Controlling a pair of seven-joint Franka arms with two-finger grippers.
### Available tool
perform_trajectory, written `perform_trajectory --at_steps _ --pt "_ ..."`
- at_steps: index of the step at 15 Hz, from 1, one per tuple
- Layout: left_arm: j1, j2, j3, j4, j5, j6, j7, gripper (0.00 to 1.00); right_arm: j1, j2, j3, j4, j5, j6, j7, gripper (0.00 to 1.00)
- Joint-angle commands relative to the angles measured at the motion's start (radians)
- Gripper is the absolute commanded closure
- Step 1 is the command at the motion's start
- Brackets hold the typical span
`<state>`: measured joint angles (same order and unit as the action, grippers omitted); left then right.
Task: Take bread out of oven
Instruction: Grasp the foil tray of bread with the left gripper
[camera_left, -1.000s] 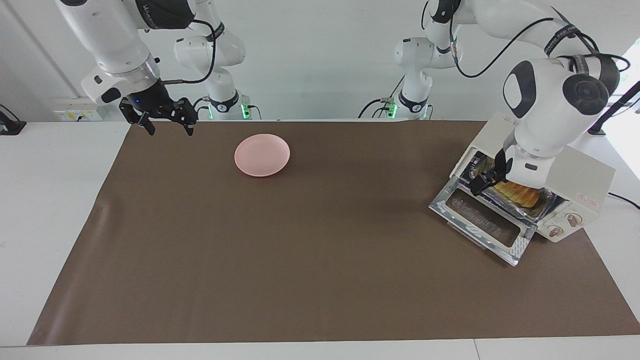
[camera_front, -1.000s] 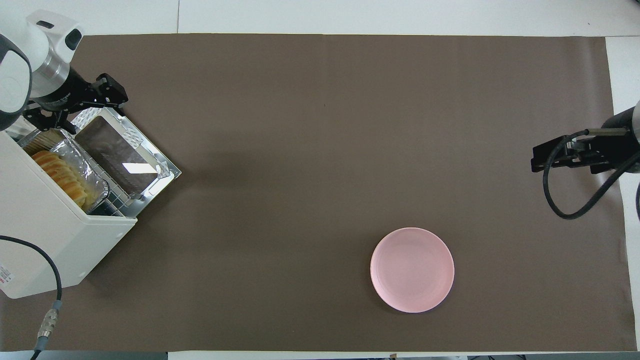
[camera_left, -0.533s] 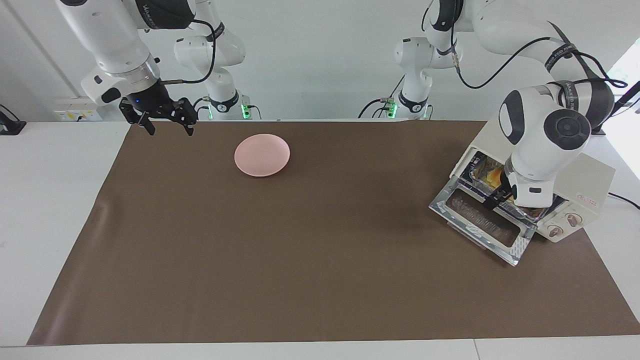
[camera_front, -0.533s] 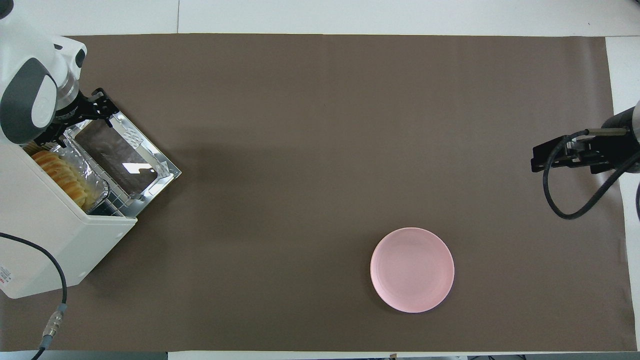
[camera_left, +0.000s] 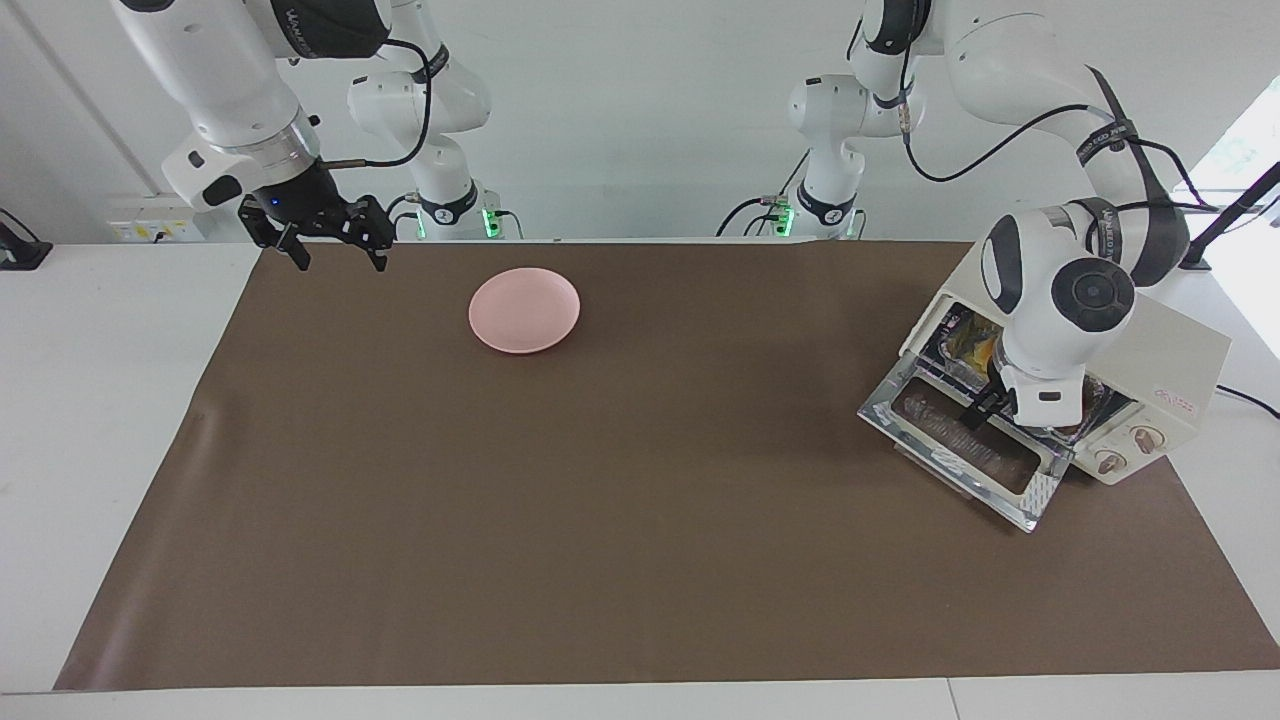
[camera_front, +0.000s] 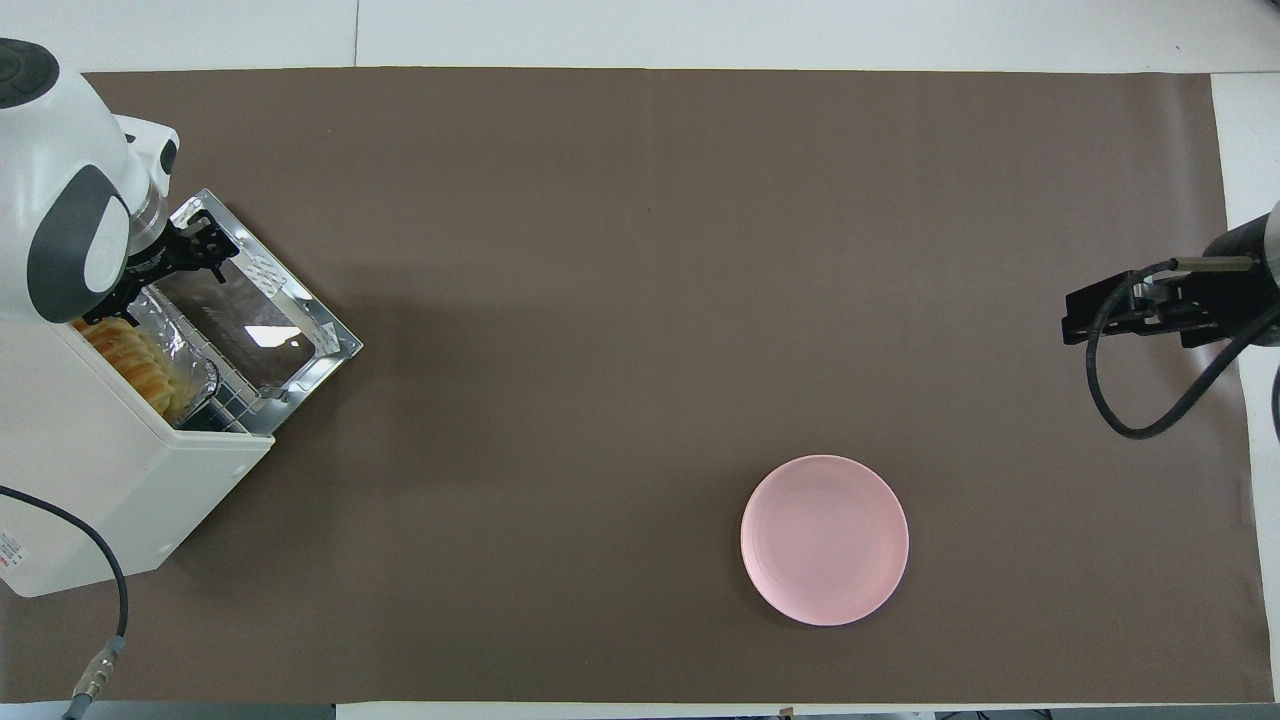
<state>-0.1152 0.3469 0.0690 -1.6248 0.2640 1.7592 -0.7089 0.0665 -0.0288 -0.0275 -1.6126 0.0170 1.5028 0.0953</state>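
The cream-white oven (camera_left: 1165, 355) (camera_front: 90, 470) stands at the left arm's end of the table, its glass door (camera_left: 960, 450) (camera_front: 255, 325) folded down flat. Inside, the golden ridged bread (camera_front: 135, 358) lies in a foil tray (camera_front: 195, 372) on the rack. My left gripper (camera_left: 990, 405) (camera_front: 150, 280) hangs open at the oven's mouth, over the tray's end and the door's hinge edge, with nothing held. In the facing view its wrist hides most of the bread. My right gripper (camera_left: 335, 248) (camera_front: 1105, 312) waits open above the mat's edge at the right arm's end.
A round pink plate (camera_left: 524, 309) (camera_front: 824, 540) sits on the brown mat (camera_left: 600, 500), nearer the robots and toward the right arm's end. The oven's power cable (camera_front: 100, 620) trails off the table beside the oven.
The left arm's wrist has swung down over the oven's mouth, bringing its open gripper lower and closer to the tray. The right arm, plate and oven have stayed put.
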Motion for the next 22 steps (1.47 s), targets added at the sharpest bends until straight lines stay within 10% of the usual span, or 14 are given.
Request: perform_trajectory --at_steps 1,4,9,12,22 --pt "0.002 -0.039 -0.006 -0.076 0.052 0.058 -0.055 0.0 -0.014 -0.016 0.014 -0.015 -0.015 -0.009 0.009 0.0" --pt "0.002 -0.04 -0.006 -0.118 0.054 0.095 -0.061 0.05 -0.014 -0.016 0.014 -0.013 -0.015 -0.009 0.008 0.0" --pt "0.002 -0.036 -0.006 -0.139 0.054 0.115 -0.063 0.45 -0.013 -0.016 0.014 -0.015 -0.015 -0.009 0.009 0.0" --pt "0.003 -0.037 -0.006 -0.149 0.054 0.118 -0.057 1.0 -0.014 -0.016 0.014 -0.015 -0.015 -0.009 0.009 0.0" --pt "-0.199 0.076 -0.017 0.186 0.011 -0.018 -0.026 1.0 -0.014 -0.016 0.014 -0.013 -0.015 -0.009 0.009 0.0"
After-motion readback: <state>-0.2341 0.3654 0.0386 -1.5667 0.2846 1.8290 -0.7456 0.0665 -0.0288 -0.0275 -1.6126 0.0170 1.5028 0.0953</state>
